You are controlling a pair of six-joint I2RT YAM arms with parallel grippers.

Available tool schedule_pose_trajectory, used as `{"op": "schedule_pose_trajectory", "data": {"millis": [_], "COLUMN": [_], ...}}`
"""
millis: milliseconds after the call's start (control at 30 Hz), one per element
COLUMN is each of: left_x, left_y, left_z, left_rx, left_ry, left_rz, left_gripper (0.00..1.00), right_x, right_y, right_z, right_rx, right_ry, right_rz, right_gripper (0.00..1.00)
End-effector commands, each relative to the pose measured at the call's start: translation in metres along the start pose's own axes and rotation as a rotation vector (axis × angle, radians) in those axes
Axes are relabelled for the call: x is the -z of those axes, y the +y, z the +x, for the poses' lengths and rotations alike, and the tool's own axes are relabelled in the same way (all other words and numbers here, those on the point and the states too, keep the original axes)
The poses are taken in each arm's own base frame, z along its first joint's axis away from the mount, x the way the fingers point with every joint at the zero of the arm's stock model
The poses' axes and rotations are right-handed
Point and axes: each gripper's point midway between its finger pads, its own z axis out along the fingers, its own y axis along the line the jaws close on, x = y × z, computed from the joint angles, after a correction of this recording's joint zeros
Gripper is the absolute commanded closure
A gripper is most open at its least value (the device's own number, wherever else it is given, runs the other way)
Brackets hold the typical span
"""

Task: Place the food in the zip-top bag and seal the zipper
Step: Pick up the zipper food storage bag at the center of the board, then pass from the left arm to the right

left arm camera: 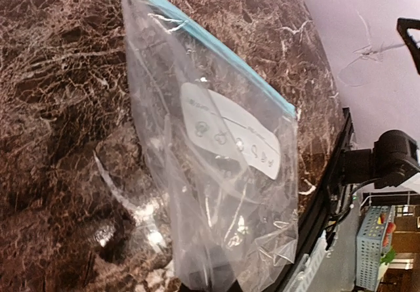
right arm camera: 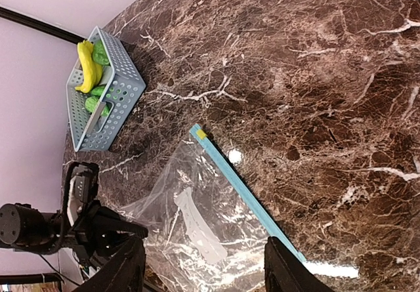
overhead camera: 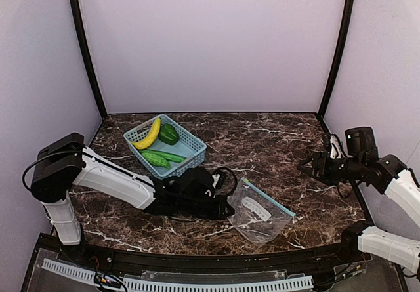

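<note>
Bag pinned, food not yet loaded
My left gripper (overhead camera: pixel 226 207) clamps the clear crinkly zip-top bag (overhead camera: pixel 259 214) near the bench's front edge. My right gripper (overhead camera: pixel 303 167) gapes empty and must fetch the plastic food (overhead camera: pixel 157 144) from the blue slotted basket (overhead camera: pixel 194 149).

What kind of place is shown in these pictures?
Probably a robot test booth: plain lilac walls on a black frame enclose a marble-patterned table, the left arm and right arm are mounted at its near edge, and the basket holds plastic-looking food.
</note>
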Motion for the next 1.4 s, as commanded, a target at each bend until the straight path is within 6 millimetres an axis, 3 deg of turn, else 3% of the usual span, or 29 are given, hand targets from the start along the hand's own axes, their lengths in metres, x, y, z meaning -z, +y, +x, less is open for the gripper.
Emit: {"op": "schedule_pose_trajectory", "data": {"millis": [0, 133, 333, 500, 700, 867, 1133, 1367], "left_x": [0.043, 0.079, 0.137, 0.186, 0.224, 0.240, 0.238, 0.237], "left_y": [-0.036, -0.061, -0.105, -0.132, -0.149, -0.168, -0.159, -0.166], "left_z": [-0.028, -0.029, -0.022, -0.030, -0.037, -0.028, -0.021, -0.022], "left_rx": [-0.136, -0.306, -0.494, -0.585, -0.586, -0.611, -0.594, -0.599], "left_ry": [-0.120, -0.145, -0.138, -0.187, -0.264, -0.218, -0.202, -0.204], "left_rz": [0.103, 0.191, 0.385, 0.486, 0.589, 0.693, 0.687, 0.727], "left_gripper": [0.99, 0.99, 0.99, 0.99, 0.99, 0.99, 0.99, 0.99], "right_x": [0.004, 0.005, 0.005, 0.019, 0.038, 0.046, 0.059, 0.040], "right_y": [0.018, 0.040, 0.077, 0.109, 0.128, 0.139, 0.176, 0.191], "right_z": [-0.002, 0.000, 0.003, 0.002, 0.004, 0.003, 0.004, 0.017], "right_rx": [0.062, 0.122, 0.160, 0.183, 0.233, 0.253, 0.296, 0.301], "right_ry": [0.005, 0.019, 0.064, 0.095, 0.101, 0.110, 0.123, 0.218], "right_rz": [-0.075, -0.201, -0.425, -0.613, -0.700, -0.759, -0.908, -0.920], "right_gripper": [0.38, 0.31, 0.12, 0.10, 0.09, 0.11, 0.19, 0.29]}}
